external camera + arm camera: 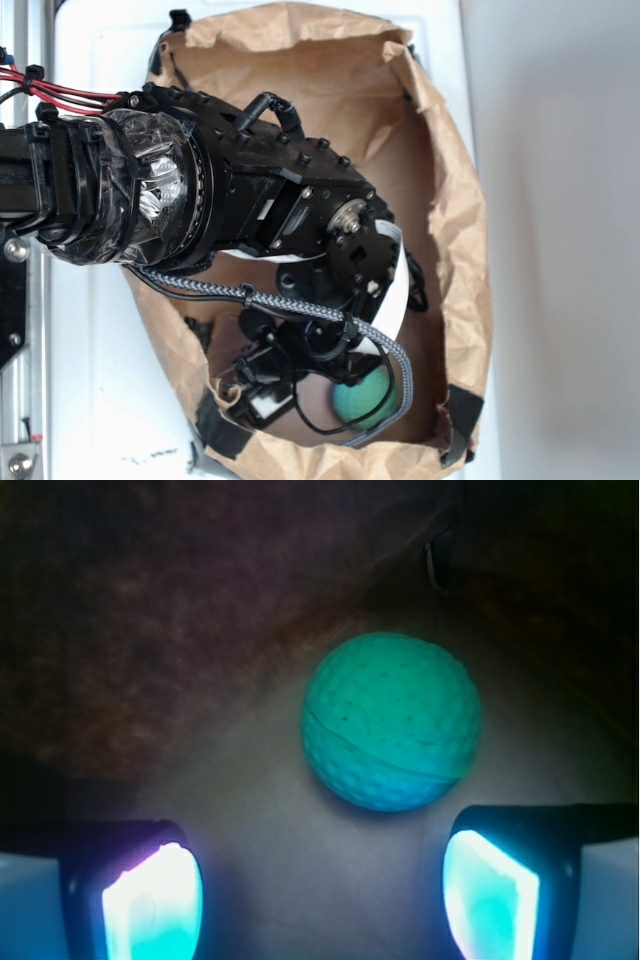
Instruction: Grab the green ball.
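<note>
Reaching into the crumpled brown paper bag (455,250), the black gripper (320,895) hangs wide open and empty, approaching the small dimpled green ball (391,721) on the bag's floor just beyond its fingertips; next, advance and close.

Dimpled green ball (392,721) on bag floor (300,850)

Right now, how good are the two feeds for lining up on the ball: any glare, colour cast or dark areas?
Wrist view: the green ball is sharp and reads teal under a bluish cast; both fingers are blown out with glare, and the bag wall behind is dark and murky. Exterior view: evenly lit but soft; the arm blocks most of the paper bag, so the ball shows only partly.
</note>
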Available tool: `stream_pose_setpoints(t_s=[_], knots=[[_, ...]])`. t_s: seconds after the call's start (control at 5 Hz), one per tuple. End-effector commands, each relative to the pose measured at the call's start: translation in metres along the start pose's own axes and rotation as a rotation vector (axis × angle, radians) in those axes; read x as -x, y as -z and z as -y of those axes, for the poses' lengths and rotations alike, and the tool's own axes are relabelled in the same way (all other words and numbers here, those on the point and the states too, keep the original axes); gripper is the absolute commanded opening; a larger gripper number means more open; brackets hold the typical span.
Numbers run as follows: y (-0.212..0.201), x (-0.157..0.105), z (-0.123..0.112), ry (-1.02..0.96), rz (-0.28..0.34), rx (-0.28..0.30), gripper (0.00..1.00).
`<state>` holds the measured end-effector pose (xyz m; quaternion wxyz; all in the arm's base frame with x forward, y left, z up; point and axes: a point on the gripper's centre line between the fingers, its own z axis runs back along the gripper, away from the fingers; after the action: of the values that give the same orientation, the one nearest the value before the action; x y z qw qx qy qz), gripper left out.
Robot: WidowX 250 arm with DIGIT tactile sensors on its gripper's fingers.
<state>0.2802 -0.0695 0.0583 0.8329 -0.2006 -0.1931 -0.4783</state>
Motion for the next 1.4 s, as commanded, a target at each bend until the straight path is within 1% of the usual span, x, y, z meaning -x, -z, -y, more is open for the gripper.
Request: stream_pose_setpoints(t_s=[0.0, 0.2, 0.4, 0.6, 0.8, 1.0, 1.2], knots=[[-0.005, -0.039, -0.004, 0.132, 0.137, -0.096, 1.00], [0.001, -0.042, -0.003, 0.164, 0.162, -0.102, 1.00], [0.013, -0.043, -0.001, 0.181, 0.141, -0.109, 1.00], [0.022, -0.043, 0.003, 0.195, 0.119, -0.094, 1.00], [0.034, -0.042, 0.008, 0.204, 0.112, -0.080, 1.00], [0.041, -0.042, 0.008, 0.209, 0.108, -0.091, 1.00], [0.044, -0.042, 0.005, 0.159, 0.127, -0.104, 0.00]])
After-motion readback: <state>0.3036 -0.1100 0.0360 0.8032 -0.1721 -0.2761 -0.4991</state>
